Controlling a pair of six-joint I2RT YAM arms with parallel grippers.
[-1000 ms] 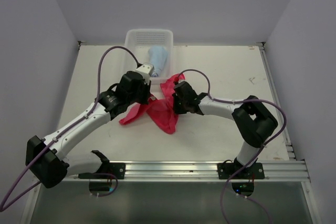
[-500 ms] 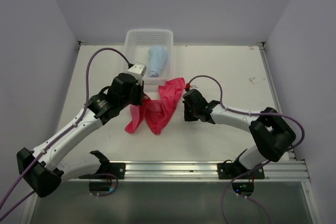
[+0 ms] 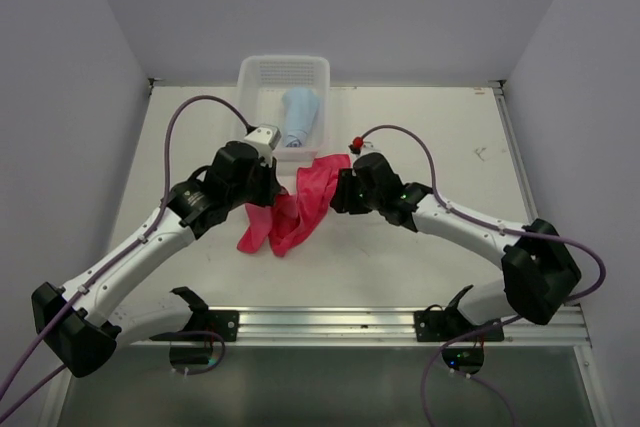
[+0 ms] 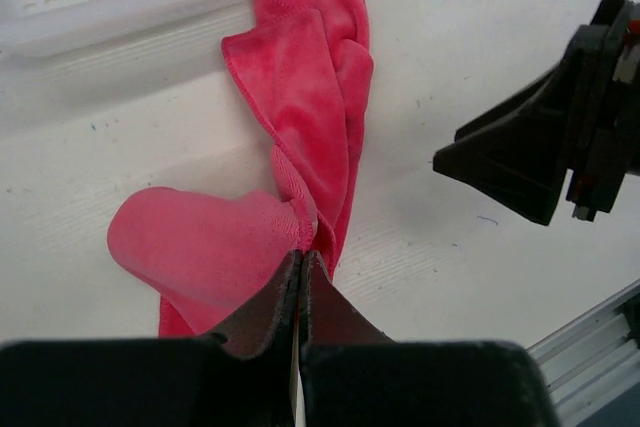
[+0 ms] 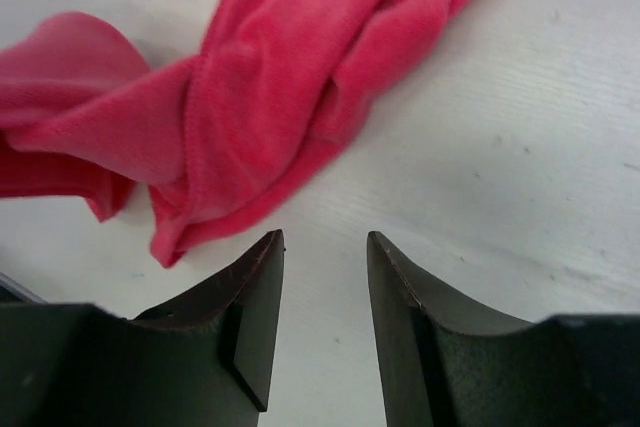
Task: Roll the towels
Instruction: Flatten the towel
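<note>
Left gripper is clamped on the crumpled pink towel, lying on the table against the basket. Right gripper stands with jaws apart just beside it. Blue towel lies in the basket.

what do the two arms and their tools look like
The left arm and right arm have white link shells, black joints and a purple cable looping off each. The left tool and right tool each end in two dark, wedge-shaped fingers.
</note>
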